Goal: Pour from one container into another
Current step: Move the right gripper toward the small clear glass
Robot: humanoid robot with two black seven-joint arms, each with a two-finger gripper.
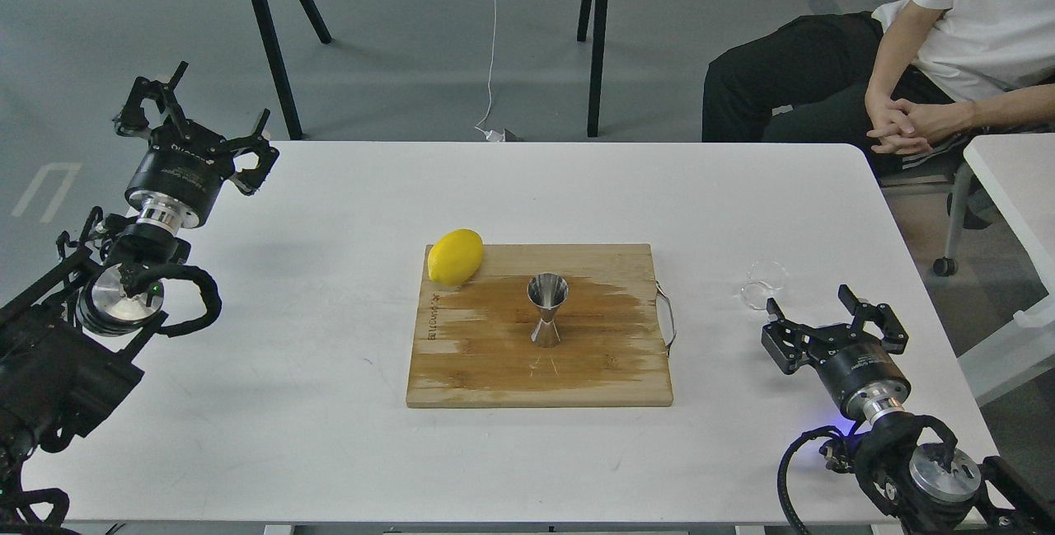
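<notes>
A small clear glass cup [763,283] rests on the white table [330,337] to the right of the wooden cutting board [461,378]. The shiny steel hourglass jigger [546,310] stands upright near the board's middle. My right gripper [812,300] is open just below the glass cup, close to it but apart, with nothing between its fingers. My left gripper [221,110] is open too, raised over the table's far left corner, far from both containers.
A yellow lemon [455,256] lies on the board's far left corner. A wet stain darkens the board's middle. A seated person [923,65] is beyond the table's far right corner, with another white table [1018,180] at right.
</notes>
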